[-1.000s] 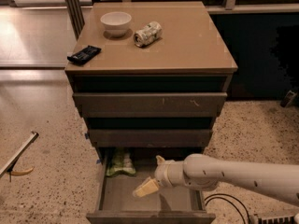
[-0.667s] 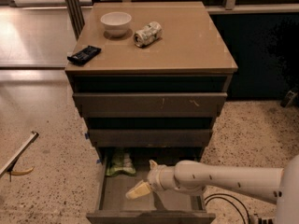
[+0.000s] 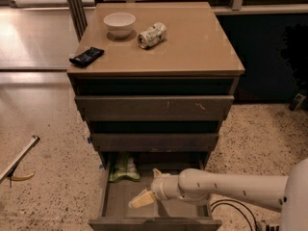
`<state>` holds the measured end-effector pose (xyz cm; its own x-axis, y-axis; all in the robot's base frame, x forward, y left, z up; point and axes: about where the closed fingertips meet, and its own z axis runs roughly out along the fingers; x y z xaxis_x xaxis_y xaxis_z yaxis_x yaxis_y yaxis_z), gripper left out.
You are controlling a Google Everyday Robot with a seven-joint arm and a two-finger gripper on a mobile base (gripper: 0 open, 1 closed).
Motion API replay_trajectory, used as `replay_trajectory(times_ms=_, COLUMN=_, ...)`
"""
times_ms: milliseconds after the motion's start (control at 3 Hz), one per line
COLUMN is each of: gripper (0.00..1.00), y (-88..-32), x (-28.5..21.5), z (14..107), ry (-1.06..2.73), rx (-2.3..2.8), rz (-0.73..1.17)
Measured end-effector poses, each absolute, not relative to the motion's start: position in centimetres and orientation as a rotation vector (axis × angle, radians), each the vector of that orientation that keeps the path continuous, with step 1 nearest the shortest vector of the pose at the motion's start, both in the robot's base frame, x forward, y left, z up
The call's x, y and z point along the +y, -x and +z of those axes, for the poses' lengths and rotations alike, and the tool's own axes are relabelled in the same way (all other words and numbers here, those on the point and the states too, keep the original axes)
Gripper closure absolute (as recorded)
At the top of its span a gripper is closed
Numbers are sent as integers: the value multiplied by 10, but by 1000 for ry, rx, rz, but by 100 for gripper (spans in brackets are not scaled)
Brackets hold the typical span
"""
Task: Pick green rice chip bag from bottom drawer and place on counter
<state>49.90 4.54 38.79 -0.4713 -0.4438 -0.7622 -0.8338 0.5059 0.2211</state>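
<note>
Cream-tipped gripper [image 3: 148, 186] hangs low in your open bottom drawer [image 3: 104, 196], fingers spread wide, gripping nothing. It's just right of the green rice chip bag [image 3: 124, 168], apart from it. The bag is crinkled, slumped back-left. Your smooth white arm reaches in from the right, near level. The flat tan counter [image 3: 192, 47] holds a bowl [image 3: 119, 23], a can [image 3: 152, 34] and a black packet [image 3: 86, 56].

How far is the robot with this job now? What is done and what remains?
Done: the bottom drawer is pulled open. In hand: the pincer is inside the drawer, open, just right of the bag, which it has not yet gripped. Left: grasp the bag, lift it out and set it on the counter, beside the bowl, can and black packet.
</note>
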Motion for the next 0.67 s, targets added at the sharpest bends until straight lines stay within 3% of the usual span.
replay_trajectory(times_ms=667, gripper=0, y=-512, x=44, z=376, ry=999, rx=2048, rz=754)
